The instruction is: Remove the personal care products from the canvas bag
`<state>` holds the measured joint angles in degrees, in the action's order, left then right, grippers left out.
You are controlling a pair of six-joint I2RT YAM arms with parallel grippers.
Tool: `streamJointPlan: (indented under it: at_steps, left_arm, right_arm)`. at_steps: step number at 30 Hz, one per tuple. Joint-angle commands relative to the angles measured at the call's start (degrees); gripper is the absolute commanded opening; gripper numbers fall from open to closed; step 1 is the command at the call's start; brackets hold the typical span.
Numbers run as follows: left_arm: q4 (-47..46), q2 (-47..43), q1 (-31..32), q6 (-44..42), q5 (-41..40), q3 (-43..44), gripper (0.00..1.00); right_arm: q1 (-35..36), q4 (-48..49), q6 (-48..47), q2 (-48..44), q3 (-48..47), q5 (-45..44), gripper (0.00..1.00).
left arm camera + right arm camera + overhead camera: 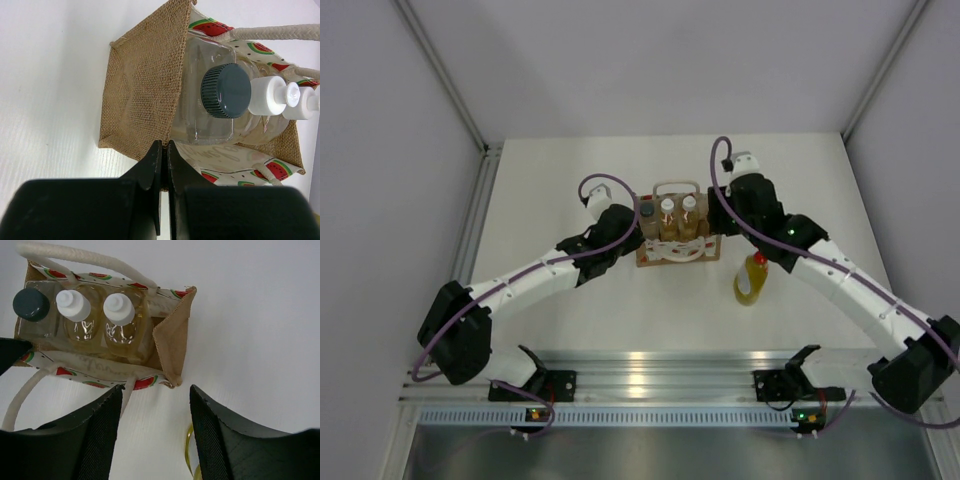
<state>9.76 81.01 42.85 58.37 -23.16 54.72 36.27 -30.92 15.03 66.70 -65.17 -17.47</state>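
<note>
The canvas bag stands mid-table, a tan tote with white loop handles and a watermelon-print band. In it stand three personal care products: a clear bottle with a dark grey cap and two amber bottles with white caps. A yellow bottle with a red cap stands on the table to the right of the bag. My left gripper is shut on the bag's left rim. My right gripper hangs open and holds nothing, just right of the bag, with a sliver of the yellow bottle beside its right finger.
White walls and metal rails bound the table on the left, right and back. Both arm bases sit on the aluminium rail at the near edge. The bag's front handle droops against its front side.
</note>
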Motion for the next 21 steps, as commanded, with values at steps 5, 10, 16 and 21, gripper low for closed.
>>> streamJointPlan:
  at_steps: [5, 10, 16, 21]
  left_arm:
    - [1.1, 0.9, 0.2, -1.2, 1.2, -1.5, 0.0]
    - [1.1, 1.4, 0.2, -2.5, 0.2, -1.2, 0.0]
    - [1.1, 2.3, 0.2, -2.8, 0.7, -0.7, 0.0]
    - [1.1, 2.6, 0.2, -3.0, 1.1, -0.6, 0.0]
  right_arm:
    - [2.0, 7.8, -1.1, 10.6, -9.8, 1.7, 0.52]
    - [2.0, 8.1, -1.8, 17.0, -13.1, 2.1, 0.51]
    - [2.1, 8.6, -2.2, 22.6, -16.7, 1.5, 0.48]
    - [2.0, 8.6, -2.3, 26.8, -19.8, 0.5, 0.47]
